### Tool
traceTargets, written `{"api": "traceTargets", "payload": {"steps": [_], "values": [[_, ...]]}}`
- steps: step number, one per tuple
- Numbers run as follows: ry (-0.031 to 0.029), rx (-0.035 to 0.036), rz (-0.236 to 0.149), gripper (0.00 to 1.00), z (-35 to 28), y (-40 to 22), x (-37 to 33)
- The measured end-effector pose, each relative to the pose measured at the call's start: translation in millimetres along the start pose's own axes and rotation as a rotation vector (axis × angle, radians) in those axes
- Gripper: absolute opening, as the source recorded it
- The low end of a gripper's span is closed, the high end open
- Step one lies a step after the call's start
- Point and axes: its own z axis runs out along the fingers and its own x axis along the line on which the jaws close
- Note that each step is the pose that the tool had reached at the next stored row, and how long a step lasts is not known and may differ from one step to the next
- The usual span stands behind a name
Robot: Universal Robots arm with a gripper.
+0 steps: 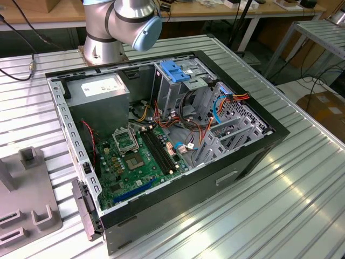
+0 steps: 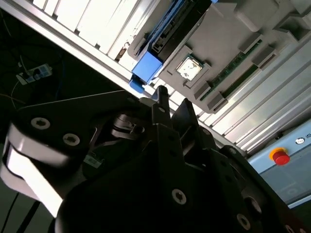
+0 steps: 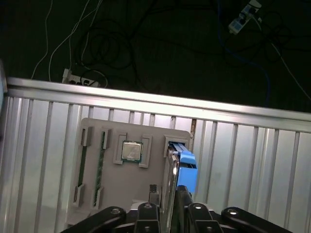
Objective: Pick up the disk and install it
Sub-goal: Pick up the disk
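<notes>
Above the grey tray, the gripper points straight down, jaws apart, over the upright disk.

Exterior cam sits up high off one corner of the case, looking down at an angle. It's far enough back to catch the whole open box, the ribbed surface around it and the arm base behind. A bit of the grey tray pokes in at the exterior view's left.

Both wrist cams hang over that tray. The first wrist view stares pretty much straight down from well above, the tool just poking into frame and the floor beyond the surface edge. The second wrist view looks along the tool body, closer and slanted. Both wrist views share the tray, chip and disk.
</notes>
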Motion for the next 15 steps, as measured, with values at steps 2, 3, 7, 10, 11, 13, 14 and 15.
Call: {"api": "traceTargets", "payload": {"steps": [2,3,7,10,11,13,14,15], "values": [[0.0007,0.0001,0.0,0.36,0.7,-0.1,-0.6],[0.0023,-0.0005,0.0,0.42,2.8,-0.8,-4.5],[0.0028,-0.0001,0.001,0.42,8.5,-0.7,-9.3],[0.0027,-0.0013,0.029,0.42,13.9,-0.5,-10.2],[0.0026,-0.0014,0.035,0.42,15.3,-0.5,-10.5],[0.0024,-0.0021,0.049,0.49,18.4,-0.7,-11.4],[0.0023,-0.0025,0.06,0.55,20.6,-0.8,-12.0],[0.0019,-0.003,0.079,0.62,22.8,-0.9,-12.2]]}}
